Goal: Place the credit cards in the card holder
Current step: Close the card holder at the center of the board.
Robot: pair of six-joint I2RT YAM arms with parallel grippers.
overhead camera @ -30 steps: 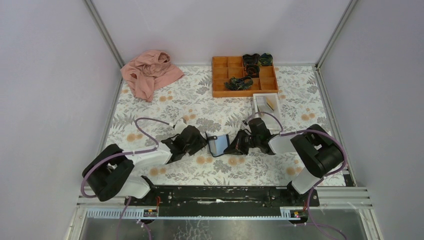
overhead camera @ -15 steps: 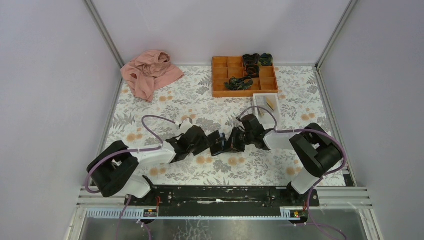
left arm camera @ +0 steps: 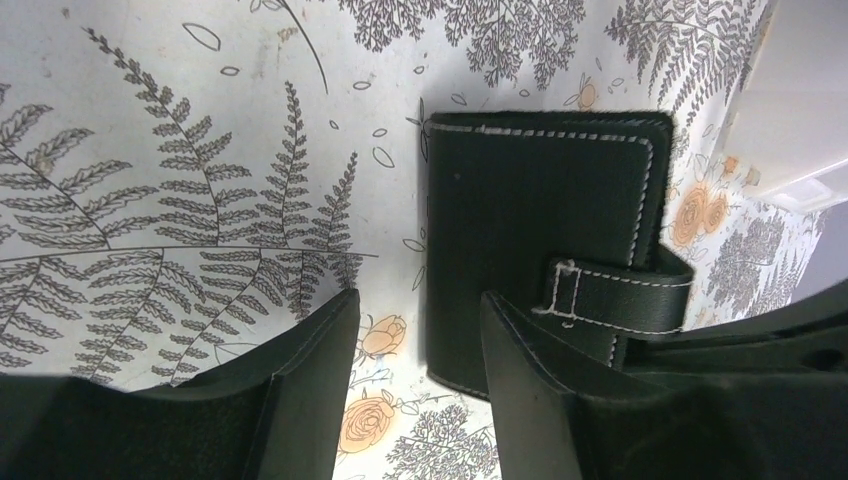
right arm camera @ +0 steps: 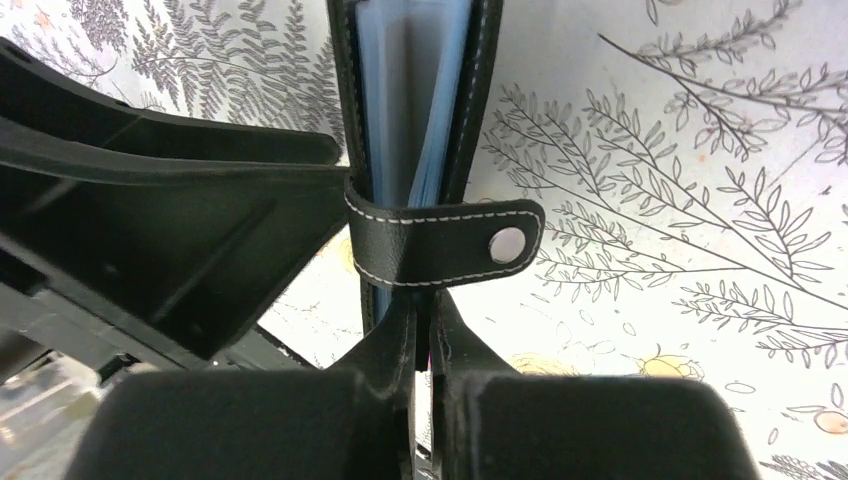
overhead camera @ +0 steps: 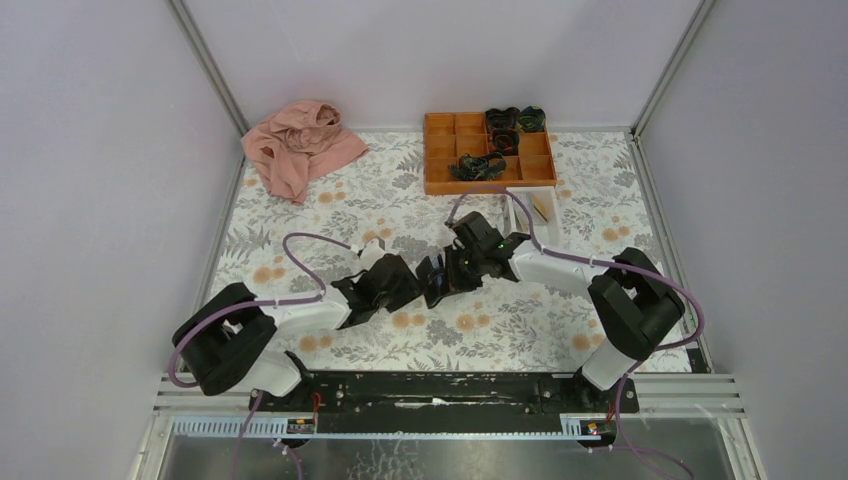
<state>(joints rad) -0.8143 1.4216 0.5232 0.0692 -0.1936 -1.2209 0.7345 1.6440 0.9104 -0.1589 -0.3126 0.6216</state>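
Two-handedly flanking the card holder (left arm camera: 540, 210). Pinching its edge in right claw (right arm camera: 428, 330); holding left claw (left arm camera: 418, 300) apart beside it.

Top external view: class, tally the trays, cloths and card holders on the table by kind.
Trays: 2 (orange compartment tray, white tray)
Cloths: 1 (pink cloth)
Card holders: 1 (black card holder)
Total: 4

Probably a lab test cell: plain grey walls (overhead camera: 100, 150), aluminium frame posts (overhead camera: 208, 62), floral-clothed table (overhead camera: 400, 190).
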